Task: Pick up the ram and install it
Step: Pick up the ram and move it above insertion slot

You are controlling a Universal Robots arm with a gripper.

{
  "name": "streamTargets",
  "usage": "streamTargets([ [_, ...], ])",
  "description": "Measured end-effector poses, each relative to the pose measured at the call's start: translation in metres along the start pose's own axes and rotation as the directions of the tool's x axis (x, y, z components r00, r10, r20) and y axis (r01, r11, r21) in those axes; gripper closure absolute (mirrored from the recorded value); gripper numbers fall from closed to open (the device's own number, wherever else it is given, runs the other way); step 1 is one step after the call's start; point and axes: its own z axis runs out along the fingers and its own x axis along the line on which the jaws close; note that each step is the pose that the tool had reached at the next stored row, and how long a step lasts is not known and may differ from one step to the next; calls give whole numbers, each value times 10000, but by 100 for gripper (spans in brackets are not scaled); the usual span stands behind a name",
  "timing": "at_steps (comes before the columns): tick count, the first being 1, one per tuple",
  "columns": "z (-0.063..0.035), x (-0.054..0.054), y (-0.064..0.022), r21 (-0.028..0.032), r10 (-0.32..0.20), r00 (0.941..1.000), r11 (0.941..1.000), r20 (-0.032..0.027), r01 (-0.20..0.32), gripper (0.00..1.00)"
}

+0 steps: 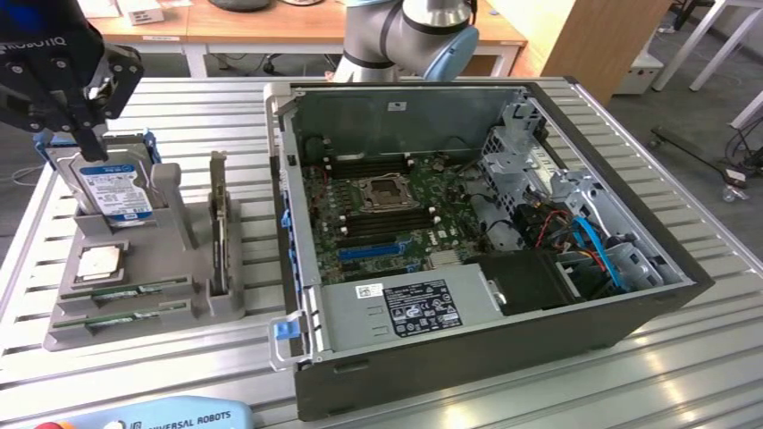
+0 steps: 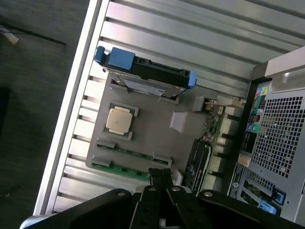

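Rig check, read from the exterior view's left to its right.

Gripper (image 1: 93, 150): black body, white lettering "ROBOTIQ" with the first letter cut off at the frame edge. The jaws are together and hold nothing. They hang high over the tray, overlapping the upper part of the hard drive (image 1: 113, 189) in this view.

The hard drive stands on edge in a blue frame. Its blue and white label is too small to read.

The tray (image 1: 71, 335) is matte grey moulded plastic and sits near the counter's edge on that side. It holds the drive at the back, then a square processor (image 1: 98, 261) with a pale metal lid. Then two thin green sticks stand on edge in parallel slots.

I log the ram (image 1: 125, 318) as the stick nearest the counter's front edge. The second stick (image 1: 134, 290) lies just beside it, and I cannot tell the two apart.

An expansion card (image 1: 218, 237) stands on edge at the tray's far side.

At the front edge is a pale blue pendant (image 1: 155, 417) marked "UNIVERSAL ROBOTS".

The computer case (image 1: 477, 349) is dark sheet metal lying open. Inside are a green motherboard (image 1: 381, 210), a power supply (image 1: 399, 308) with an unreadable black and white label, and blue cables (image 1: 596, 246).

The counter (image 1: 667, 375) is ribbed bare aluminium. Wooden desks and a grey floor lie beyond it.
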Motion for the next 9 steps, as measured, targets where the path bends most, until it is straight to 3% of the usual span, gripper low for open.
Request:
streamTargets([
  [5,3,0,0,-21,-902,9959,9959,-44,902,90],
  [9,6,0,-1,-42,-1631,9866,9866,-77,1631,90],
])
